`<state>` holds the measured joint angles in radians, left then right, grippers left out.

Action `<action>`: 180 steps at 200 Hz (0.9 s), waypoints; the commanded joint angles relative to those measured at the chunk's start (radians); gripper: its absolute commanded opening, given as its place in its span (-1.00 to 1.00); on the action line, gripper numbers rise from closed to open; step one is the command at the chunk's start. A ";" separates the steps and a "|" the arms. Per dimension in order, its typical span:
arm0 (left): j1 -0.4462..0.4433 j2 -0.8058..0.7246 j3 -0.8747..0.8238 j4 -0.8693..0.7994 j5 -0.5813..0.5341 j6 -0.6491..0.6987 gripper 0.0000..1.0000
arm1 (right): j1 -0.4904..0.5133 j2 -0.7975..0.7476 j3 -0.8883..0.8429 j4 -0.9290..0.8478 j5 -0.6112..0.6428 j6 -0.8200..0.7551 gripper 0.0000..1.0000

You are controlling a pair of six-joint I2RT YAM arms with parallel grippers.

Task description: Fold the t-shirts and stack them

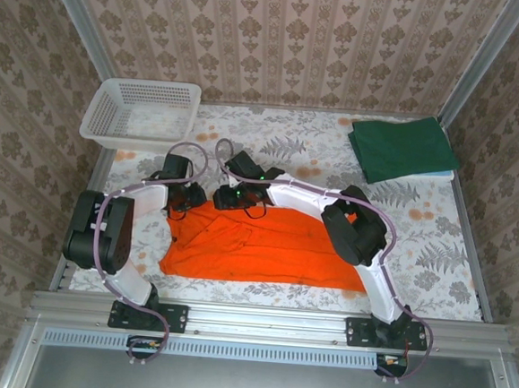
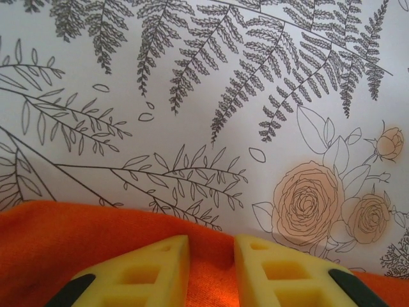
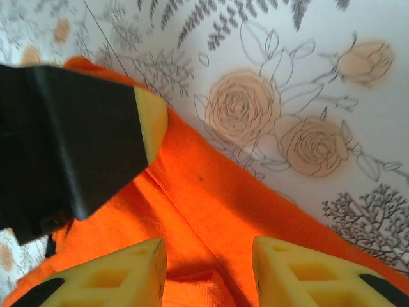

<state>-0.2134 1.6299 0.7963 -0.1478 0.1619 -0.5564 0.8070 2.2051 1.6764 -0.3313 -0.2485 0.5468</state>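
Observation:
The bright orange t-shirt (image 1: 264, 244) lies spread flat on the floral table cover, near the front. Both grippers are at its far left edge, close together. My left gripper (image 1: 190, 199) is down at the edge, and in its wrist view the yellow fingers (image 2: 211, 242) stand close with a ridge of orange cloth (image 2: 64, 236) pinched between them. My right gripper (image 1: 230, 198) hovers just to its right, jaws (image 3: 208, 246) wide over the orange cloth (image 3: 211, 185), a small fold rising between them. The dark green t-shirt (image 1: 402, 147) lies folded at the back right.
A white lattice basket (image 1: 140, 111) stands at the back left corner. Patterned walls close in the table on three sides. The left gripper's black body (image 3: 64, 147) sits close beside the right fingers. Bare floral cover (image 1: 290, 142) lies between the basket and the green t-shirt.

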 commanded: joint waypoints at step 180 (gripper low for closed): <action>0.011 0.039 0.017 -0.033 -0.024 0.007 -0.49 | 0.039 0.051 0.078 -0.138 -0.069 -0.106 -0.69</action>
<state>-0.2092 1.6375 0.8040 -0.1410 0.1612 -0.5560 0.8391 2.2581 1.7420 -0.4320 -0.2977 0.4664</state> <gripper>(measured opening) 0.257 0.151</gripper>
